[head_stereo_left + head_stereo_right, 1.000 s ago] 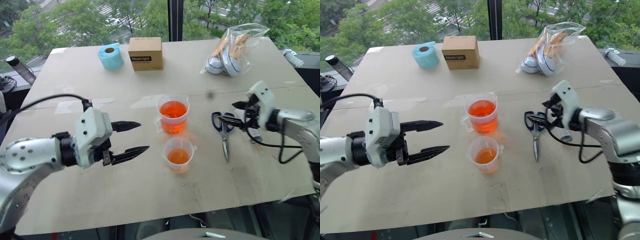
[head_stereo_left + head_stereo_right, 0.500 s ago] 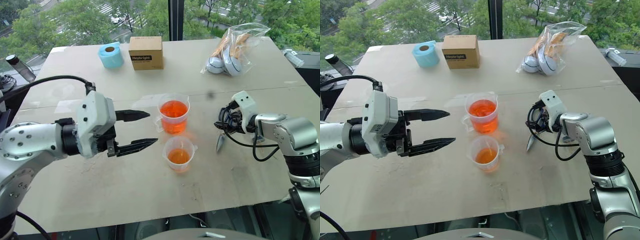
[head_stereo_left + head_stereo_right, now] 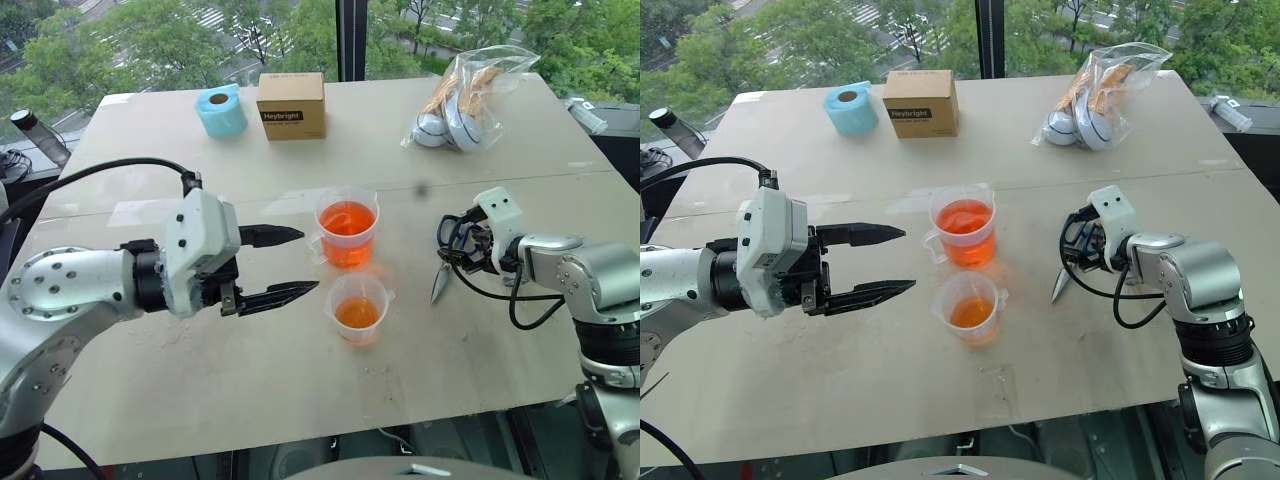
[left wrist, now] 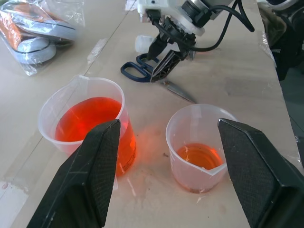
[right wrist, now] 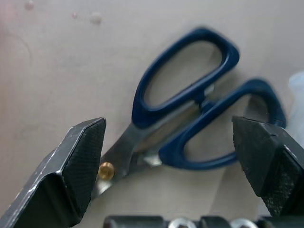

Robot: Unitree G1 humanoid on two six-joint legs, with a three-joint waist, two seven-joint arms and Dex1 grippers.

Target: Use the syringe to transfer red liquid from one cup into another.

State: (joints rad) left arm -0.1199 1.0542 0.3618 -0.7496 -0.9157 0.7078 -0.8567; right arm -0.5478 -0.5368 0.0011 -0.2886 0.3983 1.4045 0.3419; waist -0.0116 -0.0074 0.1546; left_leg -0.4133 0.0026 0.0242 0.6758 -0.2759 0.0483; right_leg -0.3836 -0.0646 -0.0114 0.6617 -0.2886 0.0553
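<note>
Two clear cups hold red liquid: the fuller cup (image 3: 347, 226) stands behind the smaller cup (image 3: 358, 306), which holds a little. My left gripper (image 3: 306, 262) hangs open and empty just left of them; in the left wrist view its fingers (image 4: 85, 180) frame both cups. My right gripper (image 3: 450, 253) is open and tilted down over the blue handles of the scissors (image 5: 190, 114), which lie between its fingers. The syringe is mostly hidden behind that gripper; a pale end (image 4: 141, 43), possibly its end, shows by the handles.
A blue tape roll (image 3: 221, 110) and a brown box (image 3: 291, 105) stand at the back of the table (image 3: 200, 400). A plastic bag (image 3: 466, 95) of items lies at the back right. The scissors' blade (image 3: 438, 285) points toward the front edge.
My right gripper has tipped downward and dropped over the scissors' handles. The left gripper has hardly moved and stays open.
</note>
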